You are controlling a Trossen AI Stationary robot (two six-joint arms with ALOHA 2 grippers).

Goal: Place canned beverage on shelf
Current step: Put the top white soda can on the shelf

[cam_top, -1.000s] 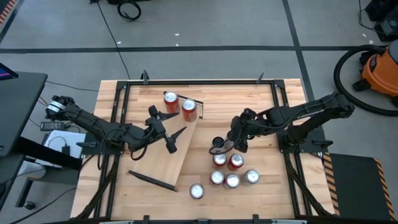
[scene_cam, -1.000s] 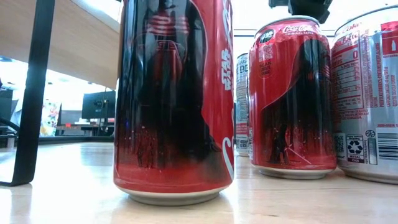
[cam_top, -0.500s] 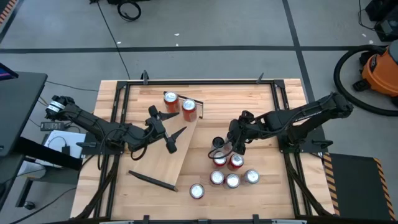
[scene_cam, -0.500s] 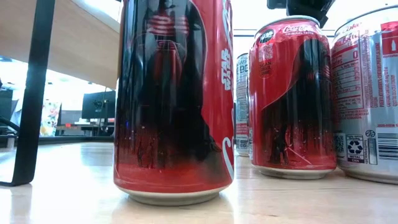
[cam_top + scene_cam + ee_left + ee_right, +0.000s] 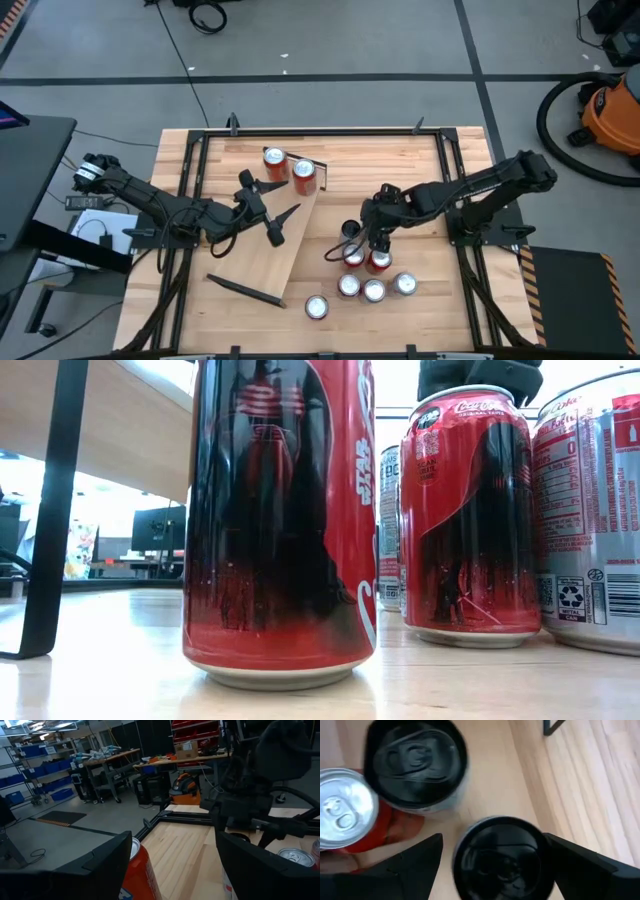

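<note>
My right tool: hangs at centre right of the high view, over the top of the can cluster, fingers spread wide and pointing down. In my right wrist view a dark finger shows on each side of a black-topped can; I cannot tell whether they touch it, so I claim no hold.
My left tool: waits left of centre in the high view, above the shelf, fingers apart, nothing between them.
Shelf: pale wood plank lying slantwise on the worktop, running from upper centre down to lower left, a dark bar at its lower end.
Cans on shelf: two red cans stand upright side by side at the plank's upper end; one of them shows close between my left fingers in the left wrist view.
Can cluster: several upright cans grouped at lower centre right of the high view, off the shelf.
Single can: stands alone at lower centre, just beside the shelf's lower corner.
Low view: a red and black can fills the middle; another red can stands to its right with my right tool dark just above its top; a silver can sits at the right edge.
</note>
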